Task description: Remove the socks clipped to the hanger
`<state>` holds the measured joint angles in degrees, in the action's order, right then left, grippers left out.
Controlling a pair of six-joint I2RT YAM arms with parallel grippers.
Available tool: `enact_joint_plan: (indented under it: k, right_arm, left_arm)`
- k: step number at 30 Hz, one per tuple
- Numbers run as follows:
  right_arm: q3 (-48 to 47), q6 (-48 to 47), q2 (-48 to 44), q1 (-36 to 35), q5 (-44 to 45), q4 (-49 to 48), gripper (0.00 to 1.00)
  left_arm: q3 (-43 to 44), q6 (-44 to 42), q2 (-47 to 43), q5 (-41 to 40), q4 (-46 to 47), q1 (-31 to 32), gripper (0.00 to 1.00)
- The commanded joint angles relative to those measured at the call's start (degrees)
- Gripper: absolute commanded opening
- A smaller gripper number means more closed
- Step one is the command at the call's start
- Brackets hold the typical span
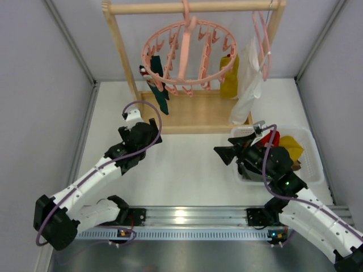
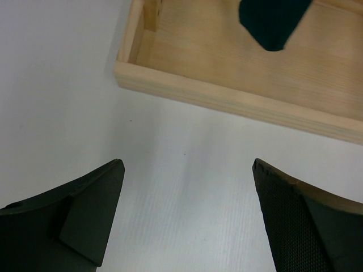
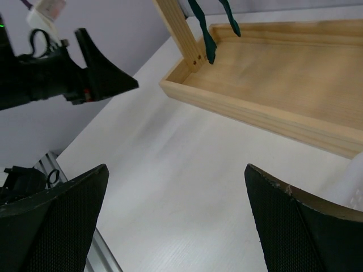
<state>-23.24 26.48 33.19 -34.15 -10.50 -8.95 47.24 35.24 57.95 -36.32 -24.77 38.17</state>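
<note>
The round pink hoop hanger (image 1: pixel 187 54) hangs from the wooden rail. A dark teal sock (image 1: pixel 159 86) and another with red and white marks (image 1: pixel 144 72) are clipped at its left, and a mustard-yellow sock (image 1: pixel 229 76) at its right. My left gripper (image 1: pixel 152 128) is open and empty, low over the table in front of the wooden base (image 2: pixel 238 105), with a teal sock's tip (image 2: pixel 272 22) hanging ahead. My right gripper (image 1: pixel 222 153) is open and empty beside the white basket (image 1: pixel 311 170), which holds a red sock (image 1: pixel 270 138) and a yellow sock (image 1: pixel 292 145).
A large white cloth (image 1: pixel 248 85) and a plain thin pink hanger (image 1: pixel 262 45) hang at the rail's right. The wooden rack's post (image 3: pixel 180 34) and base tray (image 3: pixel 266 113) stand at the back. Grey walls close both sides.
</note>
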Motion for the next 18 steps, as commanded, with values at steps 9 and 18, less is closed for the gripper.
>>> enact_joint_plan:
  k: [9, 18]
  right_arm:
    - [2.68, 4.02, -5.15, 0.49, -3.47, -8.36, 1.00]
    - [3.64, 3.14, -4.28, 0.49, -4.79, -10.30, 0.99]
  left_arm:
    - [-5.59, -7.46, 16.11, 9.86, 40.55, -7.76, 0.98]
    - [3.11, -14.32, 32.47, 8.98, 52.63, -11.54, 0.98]
